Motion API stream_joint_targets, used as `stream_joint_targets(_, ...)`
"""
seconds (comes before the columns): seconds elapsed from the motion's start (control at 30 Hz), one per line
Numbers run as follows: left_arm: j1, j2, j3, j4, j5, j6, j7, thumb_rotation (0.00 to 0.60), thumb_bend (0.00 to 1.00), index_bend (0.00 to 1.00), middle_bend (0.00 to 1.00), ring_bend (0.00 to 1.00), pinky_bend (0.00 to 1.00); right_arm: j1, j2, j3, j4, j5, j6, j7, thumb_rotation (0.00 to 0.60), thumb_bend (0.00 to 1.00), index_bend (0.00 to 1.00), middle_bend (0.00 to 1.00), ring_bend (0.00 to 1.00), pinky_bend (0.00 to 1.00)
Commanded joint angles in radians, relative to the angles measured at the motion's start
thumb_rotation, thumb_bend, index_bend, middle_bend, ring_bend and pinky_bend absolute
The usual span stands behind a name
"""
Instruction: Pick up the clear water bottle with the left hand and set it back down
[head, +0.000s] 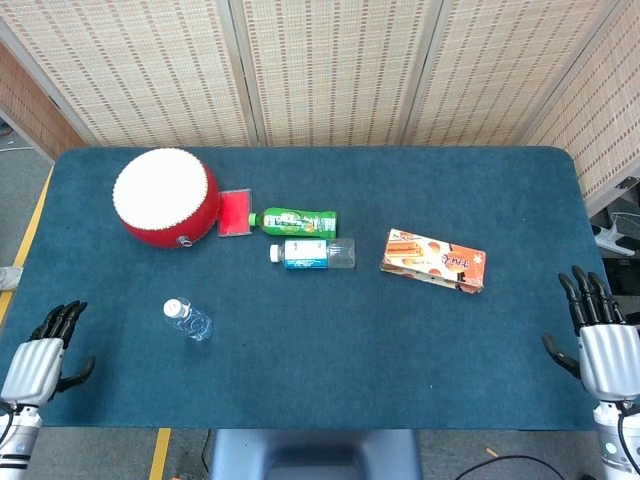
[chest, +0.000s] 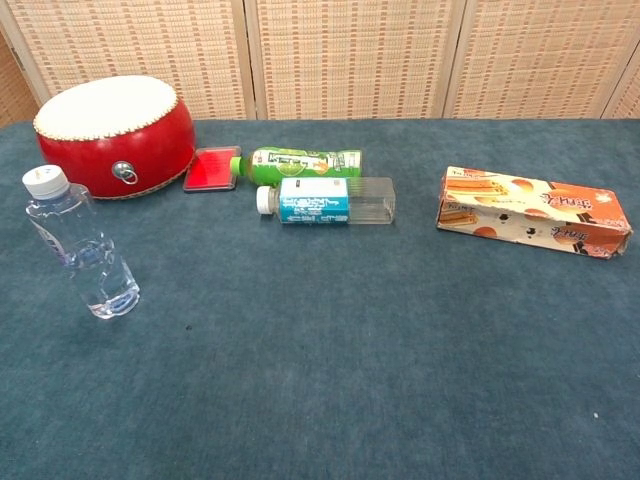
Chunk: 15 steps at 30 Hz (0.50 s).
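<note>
The bench (head: 400, 340) carries a red drum (head: 164, 197); nearer me the clear water bottle (head: 187, 319) stands upright, untouched. My left robot hand (head: 38, 350) is released, fingers apart, over the bench's near left corner. I should approach sideways and grasp mid-body, not the cap.

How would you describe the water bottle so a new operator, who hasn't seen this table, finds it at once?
Start at the red drum at the table's far left, then come toward the near edge. The water bottle stands alone there, upright, clear and unlabelled with a white cap; the green bottle and blue-labelled bottle lie on their sides.
</note>
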Motion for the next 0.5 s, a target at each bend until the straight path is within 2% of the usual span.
stream_joint_targets(0.03,-0.015,-0.002,0.010,-0.002,0.017,-0.037,-0.112,0.600,0.33,0.00,0.00,0.00,0.16,-0.001,0.001,-0.003,-0.001,-0.005,0.000,0.000,0.600,0.17,0.00,0.00,0.00,0.21)
stream_joint_targets(0.2,-0.046,0.007,0.021,-0.020,0.037,-0.106,-0.261,0.600,0.33,0.00,0.00,0.00,0.15,0.002,-0.005,-0.002,0.024,-0.040,0.028,0.027,0.600,0.17,0.00,0.00,0.00,0.21)
stream_joint_targets(0.37,-0.076,-0.009,0.008,-0.024,0.011,-0.158,-0.303,0.600,0.33,0.00,0.00,0.00,0.15,0.006,0.000,0.005,0.068,-0.084,0.082,0.155,0.600,0.17,0.00,0.00,0.00,0.21)
stream_joint_targets(0.5,-0.091,-0.030,0.001,-0.024,-0.021,-0.188,-0.287,0.600,0.33,0.00,0.00,0.00,0.15,0.002,0.016,0.015,0.083,-0.087,0.113,0.255,0.600,0.17,0.00,0.00,0.00,0.20)
